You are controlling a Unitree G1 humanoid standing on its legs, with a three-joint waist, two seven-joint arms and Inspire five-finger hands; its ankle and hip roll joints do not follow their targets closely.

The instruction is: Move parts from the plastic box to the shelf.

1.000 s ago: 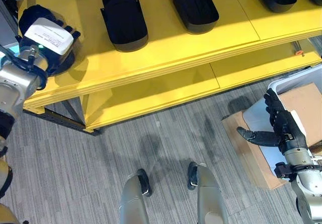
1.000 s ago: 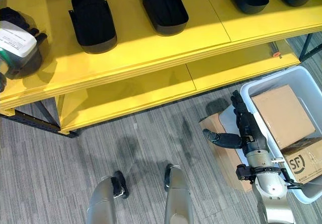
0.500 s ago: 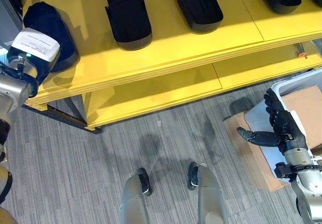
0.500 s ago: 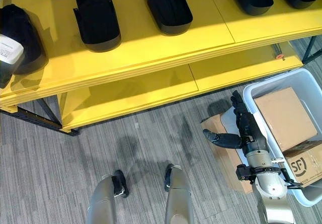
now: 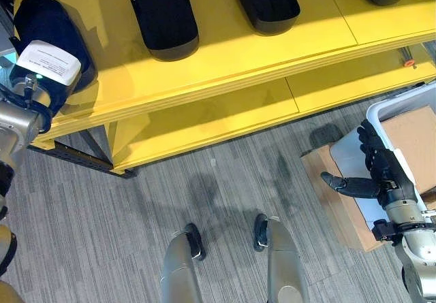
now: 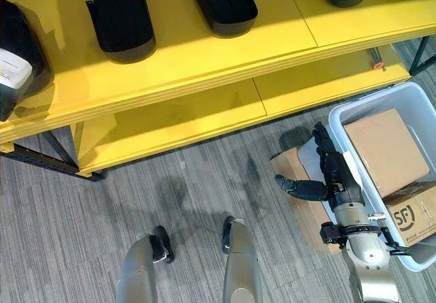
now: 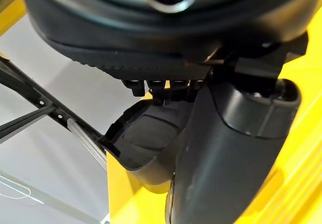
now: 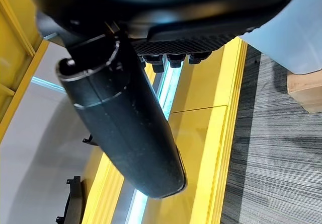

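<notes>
- The left hand [image 5: 37, 78] sits at the end of the yellow wooden shelf's [image 5: 225, 51] top board, against a black moulded plastic part [image 5: 48, 27] shaped like a shallow scoop.
- In the left wrist view the thumb lies over the part's rim and the fingers reach toward its hollow, but whether they grip it or merely rest there cannot be told.
- The part is tilted against the left hand at the end of the top board, so it seems to be at the point of being set down.
- Further along the board from that hand, more black scoop-shaped parts [image 5: 163, 13] lie in a row, each with its long side across the board; the placing likely follows that spacing.
- The parts look glossy, rounded at one end and open at the other, with thin walls.
- The right hand [image 5: 378, 170] hangs open, fingers straight and thumb out, holding nothing, just beside the pale grey plastic box [image 6: 340, 122] on the floor.
- Brown cardboard boxes [image 6: 385, 150] fill the plastic box beyond that hand, probably its next source.
</notes>
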